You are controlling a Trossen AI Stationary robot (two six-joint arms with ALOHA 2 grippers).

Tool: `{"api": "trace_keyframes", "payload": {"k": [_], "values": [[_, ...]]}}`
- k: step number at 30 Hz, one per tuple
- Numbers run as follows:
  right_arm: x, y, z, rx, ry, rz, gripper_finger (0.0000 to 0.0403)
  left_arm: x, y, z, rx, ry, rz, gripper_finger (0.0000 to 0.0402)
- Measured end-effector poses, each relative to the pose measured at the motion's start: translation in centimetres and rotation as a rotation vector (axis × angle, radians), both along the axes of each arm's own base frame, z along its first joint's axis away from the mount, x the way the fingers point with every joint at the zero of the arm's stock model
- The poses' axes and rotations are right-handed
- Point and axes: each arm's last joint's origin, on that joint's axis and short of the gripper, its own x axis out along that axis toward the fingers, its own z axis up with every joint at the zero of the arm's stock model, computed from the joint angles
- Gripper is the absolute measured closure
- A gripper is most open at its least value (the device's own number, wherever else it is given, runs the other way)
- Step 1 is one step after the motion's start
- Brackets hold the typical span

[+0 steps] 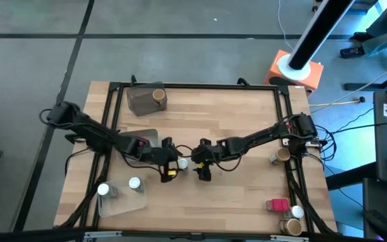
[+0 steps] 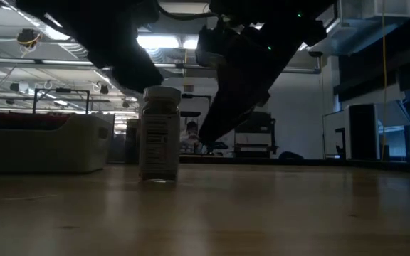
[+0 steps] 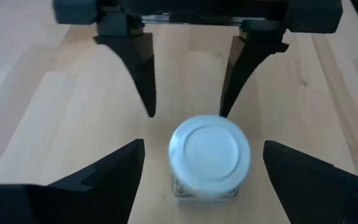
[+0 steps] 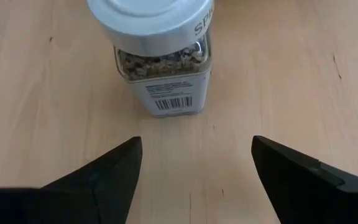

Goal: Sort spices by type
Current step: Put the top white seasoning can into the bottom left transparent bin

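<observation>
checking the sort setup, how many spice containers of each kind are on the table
pink-red packets: 1
tan-topped round jars: 3
white-capped clear jars: 4
total: 8

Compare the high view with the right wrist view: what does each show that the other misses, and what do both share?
Only the high view shows the whole layout: the grey tray holding a brown-topped jar, two white-capped jars on the clear tray, the pink packet near the table's right corner, and the left gripper. Only the right wrist view shows the centre jar's barcode label and the coarse spice inside. Both show the white-capped jar standing free mid-table, with the open right gripper short of it.
</observation>
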Motion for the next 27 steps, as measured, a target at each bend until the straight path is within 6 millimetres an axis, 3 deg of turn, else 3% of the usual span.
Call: {"api": "trace_keyframes", "payload": {"k": [8, 13, 17, 22, 27], "values": [[-0.1, -0.2, -0.3, -0.036, -0.008, -0.029, 0.0100, 1.3, -0.1, -2.4, 0.018, 0.066, 0.011, 0.0099], [-0.1, -0.2, -0.3, -0.043, -0.011, -0.036, 0.0100, 1.7, -0.3, -2.5, 0.019, 0.028, -0.005, 0.0154], [-0.1, -0.2, -0.3, -0.043, -0.011, -0.036, 0.0100, 1.6, -0.2, -2.1, 0.027, 0.019, -0.012, 0.0212], [-0.2, -0.2, -0.4, -0.044, -0.005, -0.037, 0.0100, 1.2, -0.5, -1.4, 0.036, 0.014, -0.032, 0.0214], [-0.1, -0.2, -0.3, -0.043, -0.008, -0.038, 0.0100, -0.4, -1.5, 1.4, 0.047, 0.050, -0.042, 0.0214]]}}
